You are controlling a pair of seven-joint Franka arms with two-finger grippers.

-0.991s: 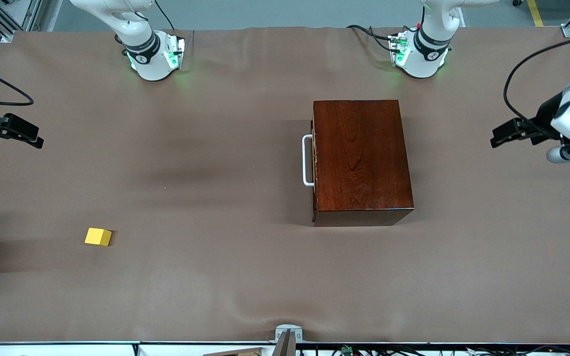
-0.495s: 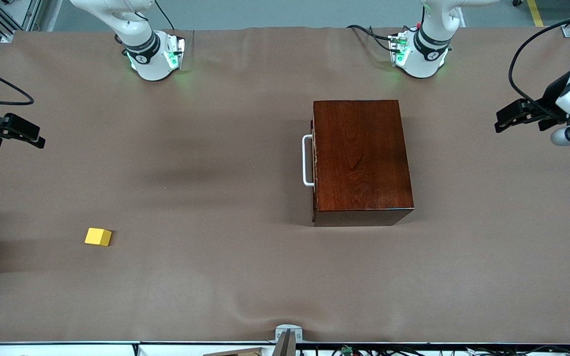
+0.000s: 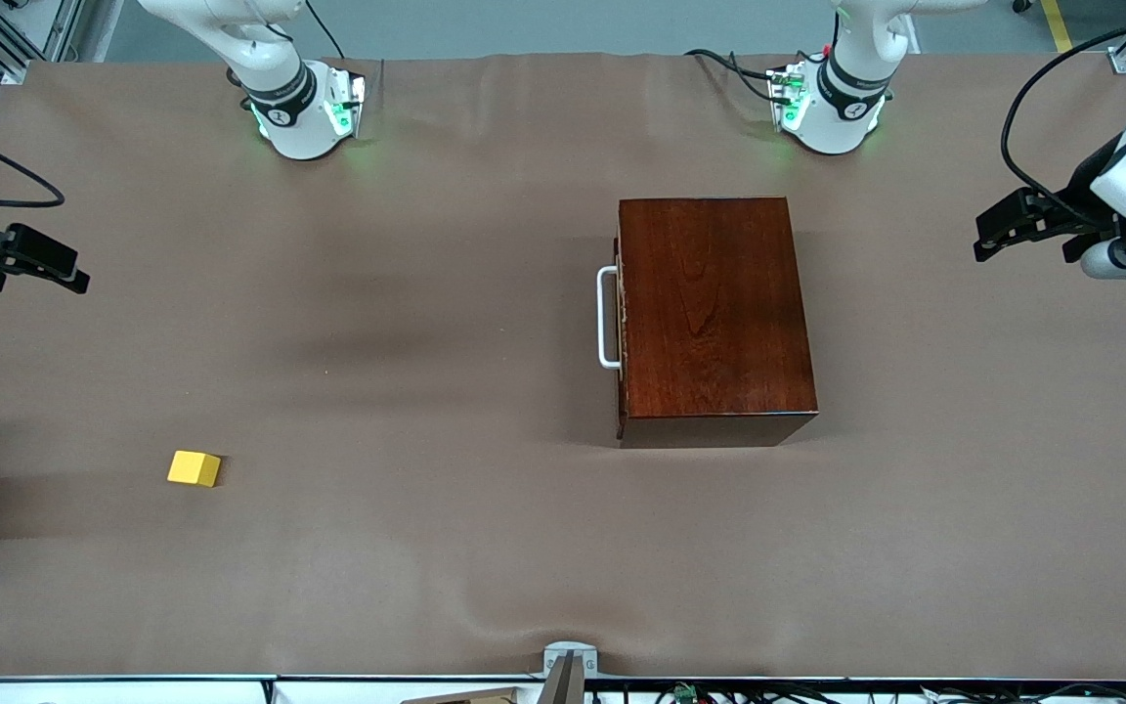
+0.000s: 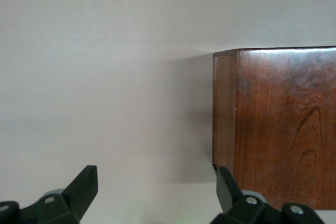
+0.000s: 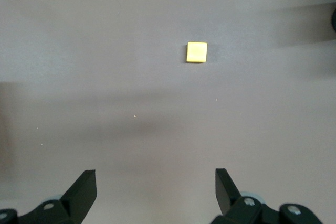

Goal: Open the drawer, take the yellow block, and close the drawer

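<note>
The glossy mahogany-coloured wooden box (image 3: 714, 315) sits on the brown paper-covered table (image 3: 446, 567), toward the left arm's end, and its drawer (image 3: 621, 323) is pushed fully in, dark reddish-brown front flush with the box. The white U-shaped bar handle (image 3: 606, 318) sticks out of that front, facing the right arm's end of the table, nothing touching it.

And the small bright yellow cube (image 3: 194, 468) is out in the open! It rests on the bare table, well apart from the box, nearer the front camera and toward the right arm's end.

The right gripper (image 5: 156, 192) hangs up in the air over bare table at its own end, black fingers (image 5: 84, 190) spread wide, nothing between them; its wrist view looks down on the cube (image 5: 197, 52) lying flat on the paper.

The left gripper (image 4: 157, 192) is up over the table at the left arm's end, jaws wide apart and empty, one fingertip (image 4: 226, 182) showing against the box's corner (image 4: 275, 124) below.
</note>
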